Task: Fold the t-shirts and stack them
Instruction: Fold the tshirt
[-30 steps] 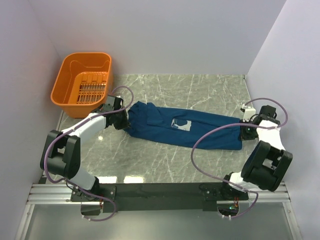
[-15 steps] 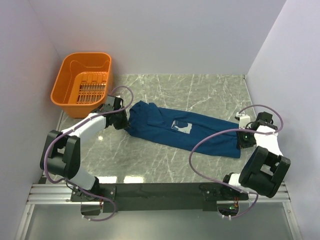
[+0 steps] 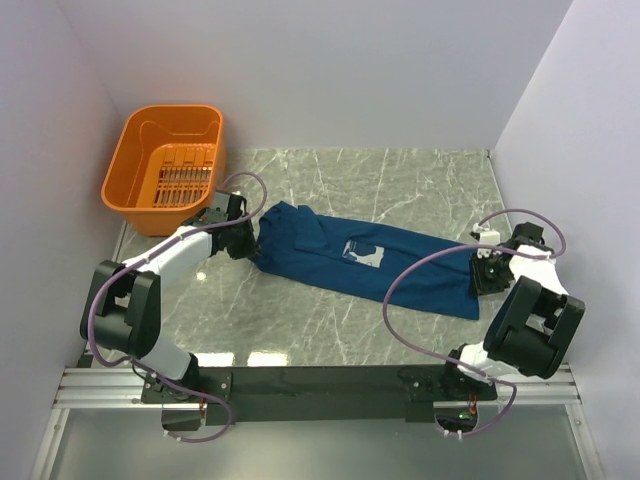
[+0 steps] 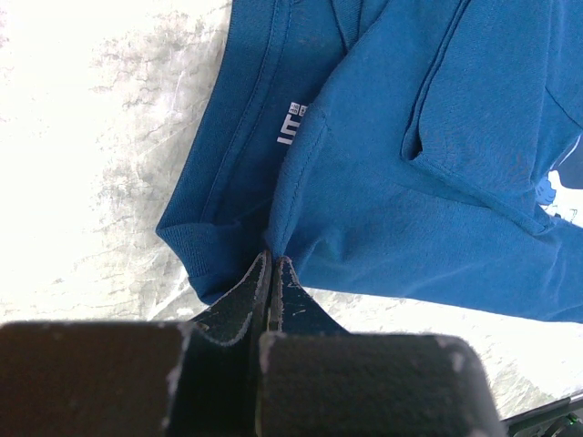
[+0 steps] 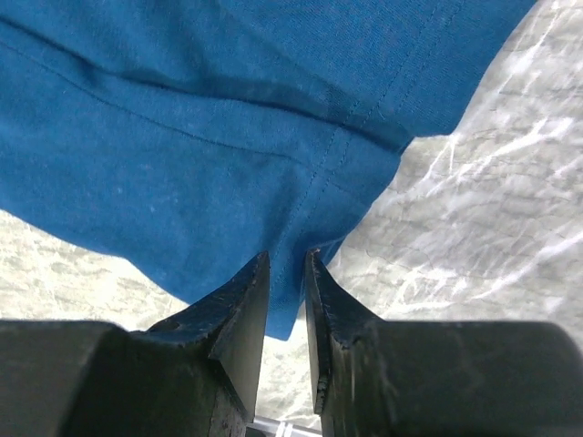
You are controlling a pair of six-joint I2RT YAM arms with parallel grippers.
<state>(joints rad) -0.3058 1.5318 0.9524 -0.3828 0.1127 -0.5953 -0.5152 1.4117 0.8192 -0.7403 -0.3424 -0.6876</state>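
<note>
Flattening: left end effector [image 4: 271,266] is pinching the dark navy-blue cotton t-shirt [image 3: 360,262] at 9 o'clock; right end effector [image 5: 287,273] is standing ajar at 3 o'clock; folding probably needs regrasping.

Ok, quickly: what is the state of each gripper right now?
Left gripper: closed, pinching the t-shirt near its collar.
Right gripper: slightly open, the shirt's hem lying loose in the gap.

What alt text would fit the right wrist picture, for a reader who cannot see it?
The right hand has its two dark fingers slightly apart, with the stitched corner of a dark blue t-shirt in the gap between them. The t-shirt fills the upper left, and the pale marble table shows at the right and lower left.
</note>
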